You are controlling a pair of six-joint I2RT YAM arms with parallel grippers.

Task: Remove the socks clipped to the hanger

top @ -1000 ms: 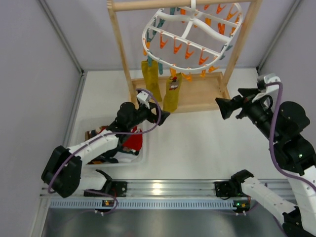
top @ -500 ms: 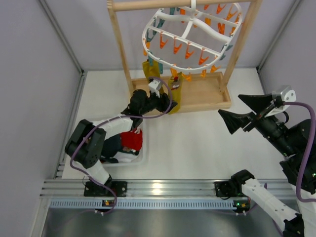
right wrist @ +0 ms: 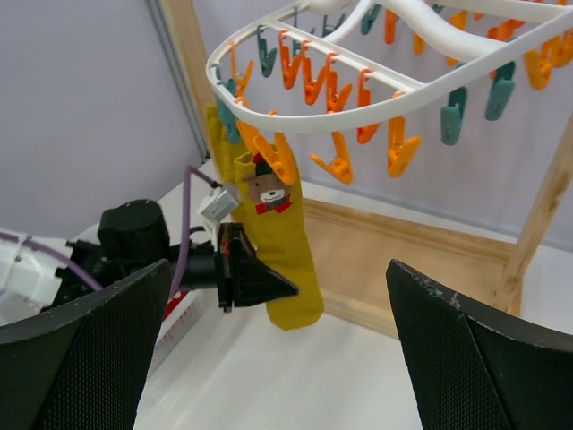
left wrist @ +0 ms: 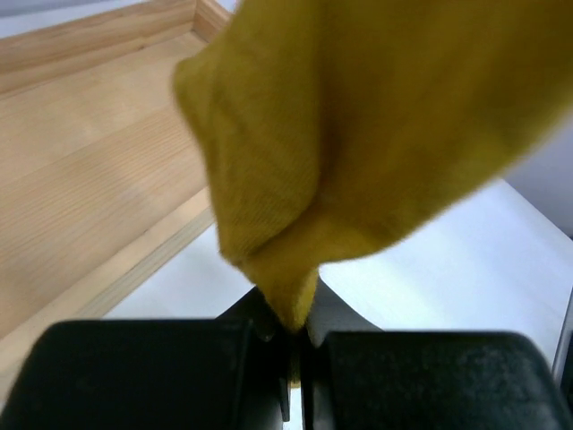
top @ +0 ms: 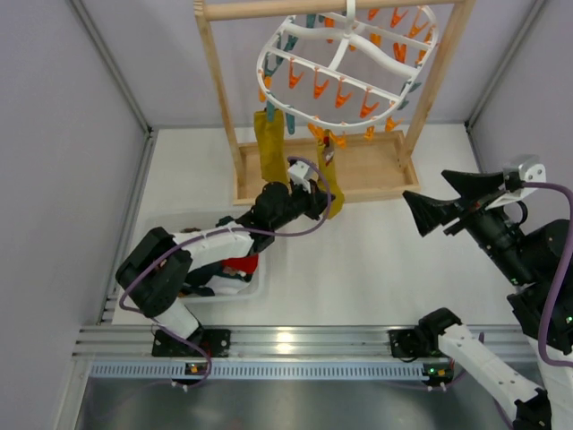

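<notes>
The white oval hanger (top: 345, 63) hangs from a wooden stand, with orange and teal pegs dangling. Two mustard yellow socks are clipped to its near-left rim: one (top: 271, 148) hangs free, the other (top: 330, 170) carries a bear patch. My left gripper (top: 324, 201) is shut on the lower end of the bear sock (left wrist: 358, 134), whose fabric is pinched between the jaws (left wrist: 294, 336). The right wrist view shows that sock (right wrist: 282, 242) and the left gripper (right wrist: 264, 278) beside it. My right gripper (top: 445, 201) hovers open to the right, holding nothing.
The light wooden stand has a post (top: 219, 90) on each side and a flat base (top: 367, 170) under the hanger. A white bin (top: 260, 288) at the left holds a red sock (top: 240, 264) and dark ones. Grey walls close in on both sides.
My left gripper moved a little right at the bear sock and closed on its lower end. The right arm drew back to the right, still open.
</notes>
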